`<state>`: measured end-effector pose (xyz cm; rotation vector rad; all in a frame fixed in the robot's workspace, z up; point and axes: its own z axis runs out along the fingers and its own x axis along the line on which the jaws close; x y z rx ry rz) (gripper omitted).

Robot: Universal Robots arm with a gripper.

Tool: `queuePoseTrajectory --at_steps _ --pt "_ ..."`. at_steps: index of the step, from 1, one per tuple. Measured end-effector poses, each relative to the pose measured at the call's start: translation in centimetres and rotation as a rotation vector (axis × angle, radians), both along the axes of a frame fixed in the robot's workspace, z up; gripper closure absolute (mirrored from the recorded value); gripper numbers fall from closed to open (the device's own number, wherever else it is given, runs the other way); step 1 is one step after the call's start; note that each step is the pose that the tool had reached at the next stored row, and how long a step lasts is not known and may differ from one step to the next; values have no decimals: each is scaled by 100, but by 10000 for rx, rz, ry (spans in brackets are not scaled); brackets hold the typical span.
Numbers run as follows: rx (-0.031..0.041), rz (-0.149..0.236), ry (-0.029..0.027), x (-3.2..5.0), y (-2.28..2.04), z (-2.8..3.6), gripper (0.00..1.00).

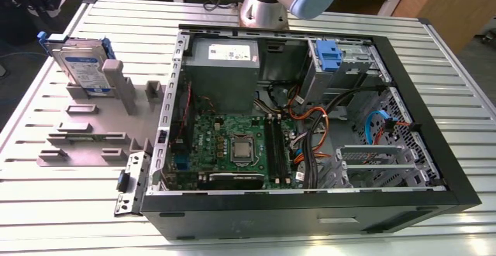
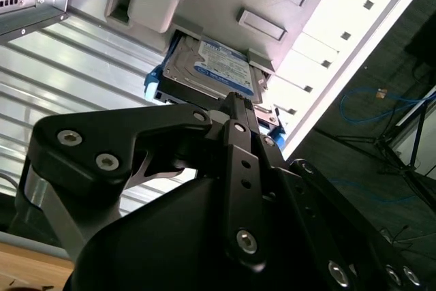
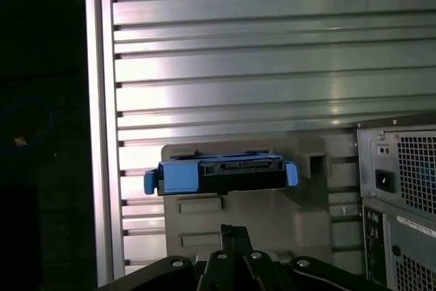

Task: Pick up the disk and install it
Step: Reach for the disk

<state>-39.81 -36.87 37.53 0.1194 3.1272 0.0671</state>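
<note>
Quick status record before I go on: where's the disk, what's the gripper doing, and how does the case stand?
disk: standing on edge in the grey fixture, at the exterior view's left of the case
gripper: jaws shut, holding nothing, apart from the disk, which lies ahead of it in both wrist views
computer case: side open, lying on the slatted table
install: not yet done

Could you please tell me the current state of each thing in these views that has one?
disk: standing on edge in the grey holder, not grasped.
end effector: shut, holding nothing, apart from the disk.
computer case: lying on its side, open, internals exposed.
</note>
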Motion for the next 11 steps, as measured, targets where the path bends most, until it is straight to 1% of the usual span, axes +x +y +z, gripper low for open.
queuePoseTrajectory --at_steps 5,8,11 --pt "-1 1 1 -52 42 -7 89" --pt "-1 -1 2 -85 76 -13 89" --pt "1 -1 -1 -118 119 -22 89"
